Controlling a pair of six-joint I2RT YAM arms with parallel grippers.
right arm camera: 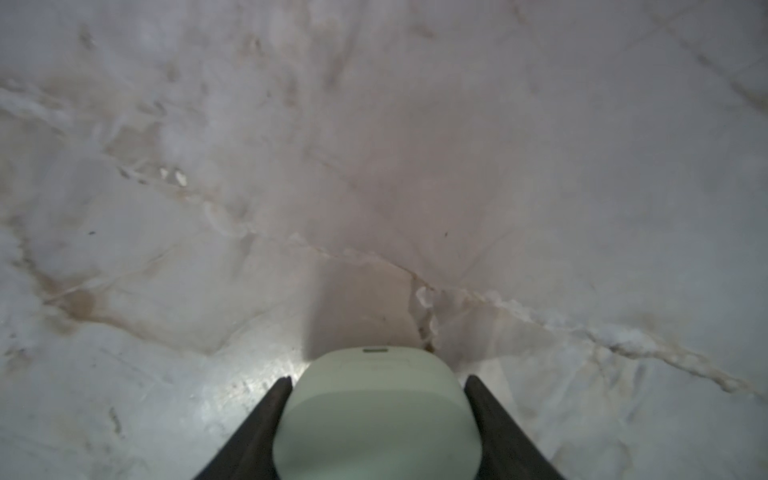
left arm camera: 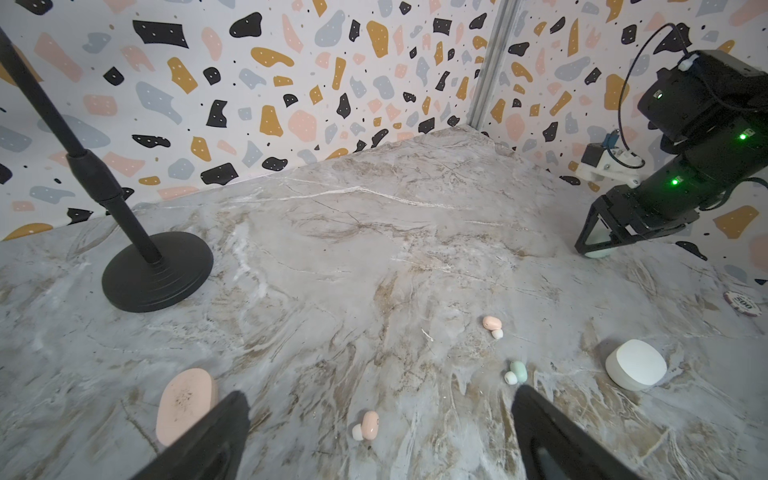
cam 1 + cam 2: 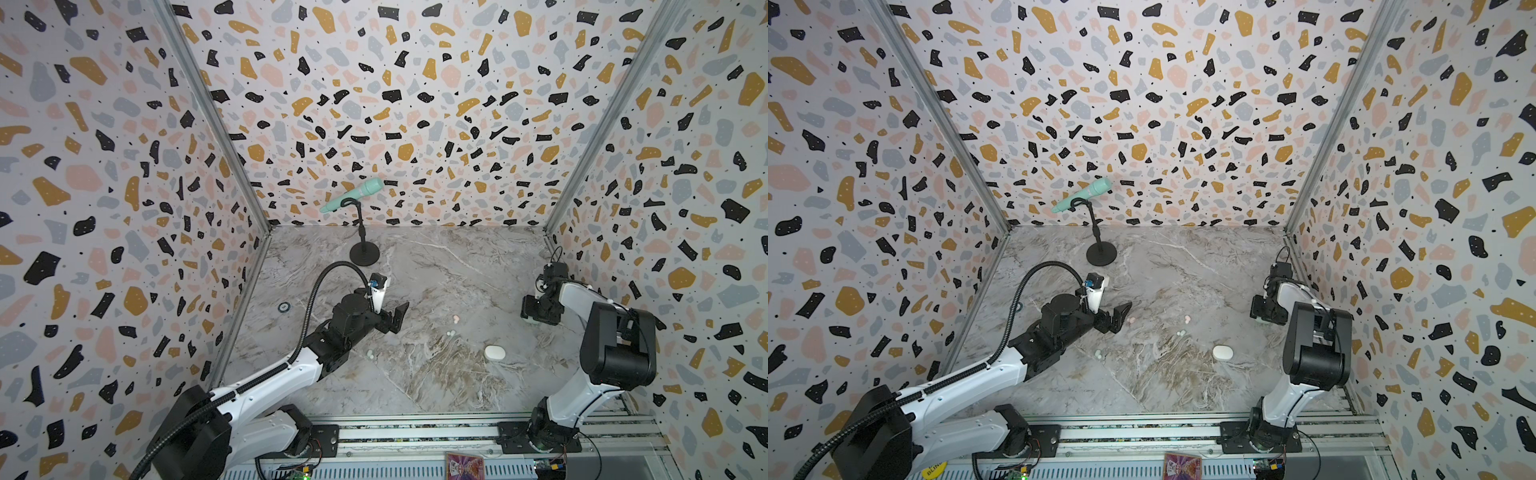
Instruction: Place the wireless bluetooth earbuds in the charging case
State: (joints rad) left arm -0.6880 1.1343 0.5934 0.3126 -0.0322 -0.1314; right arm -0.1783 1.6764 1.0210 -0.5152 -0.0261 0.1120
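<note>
Small earbuds lie loose on the marble table (image 3: 415, 386). A pink earbud (image 2: 368, 424) lies just below and between the spread fingers of my left gripper (image 2: 380, 397), which is open and holds nothing. Another pink earbud (image 2: 492, 323) and a mint earbud (image 2: 516, 371) lie farther out. A further earbud (image 3: 370, 353) sits near the left arm. A shut pink charging case (image 2: 185, 405) lies beside one left finger. A shut white charging case (image 3: 494, 353) rests right of centre. My right gripper (image 1: 376, 380) is shut on a pale mint charging case (image 1: 376, 415), low over the table by the right wall.
A black microphone stand (image 3: 365, 253) with a mint microphone (image 3: 352, 194) stands at the back centre. A poker chip (image 2: 744, 302) lies near the right wall. A small ring (image 3: 284, 307) sits by the left wall. Patterned walls close three sides.
</note>
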